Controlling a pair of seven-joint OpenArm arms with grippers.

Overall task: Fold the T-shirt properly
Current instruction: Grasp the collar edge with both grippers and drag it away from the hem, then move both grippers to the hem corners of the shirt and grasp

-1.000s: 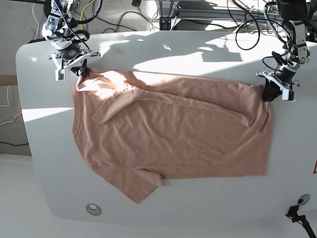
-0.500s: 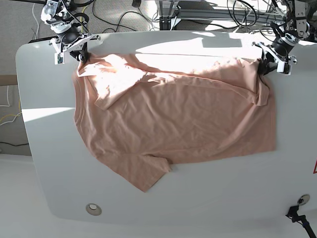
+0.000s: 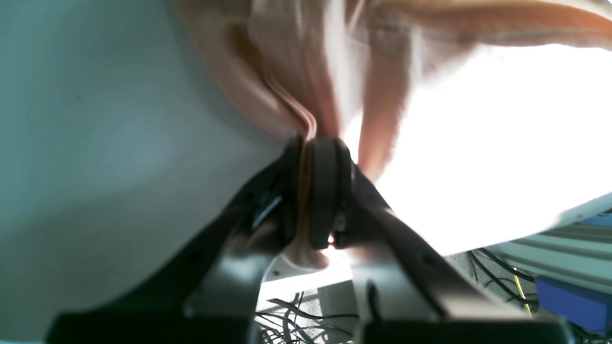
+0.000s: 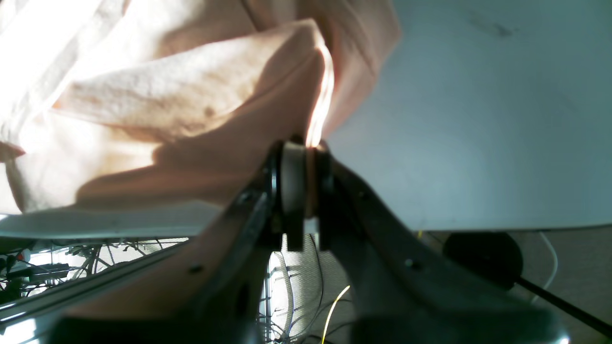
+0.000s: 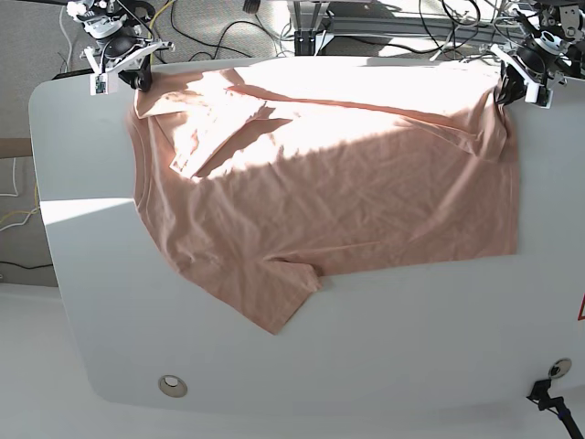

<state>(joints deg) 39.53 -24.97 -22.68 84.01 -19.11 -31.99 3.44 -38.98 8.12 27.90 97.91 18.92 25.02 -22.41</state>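
The salmon-pink T-shirt (image 5: pixel 329 201) lies spread on the white table (image 5: pixel 384 357), stretched toward the far edge. My right gripper (image 5: pixel 143 80) is shut on the shirt's far-left corner; in the right wrist view the pads (image 4: pixel 292 186) pinch the cloth (image 4: pixel 167 110). My left gripper (image 5: pixel 505 91) is shut on the shirt's far-right corner; in the left wrist view the cloth (image 3: pixel 287 71) runs between the pads (image 3: pixel 325 191). One sleeve (image 5: pixel 279 306) points toward the near edge. The far-left part is folded over on itself.
Cables (image 5: pixel 430 27) and a metal frame (image 5: pixel 311 23) lie beyond the table's far edge. A round grommet (image 5: pixel 172 385) sits near the front left corner. Bright sunlight falls across the shirt's far half.
Both grippers have moved toward the table's far edge, dragging the shirt with them. The shirt now lies farther back and flatter.
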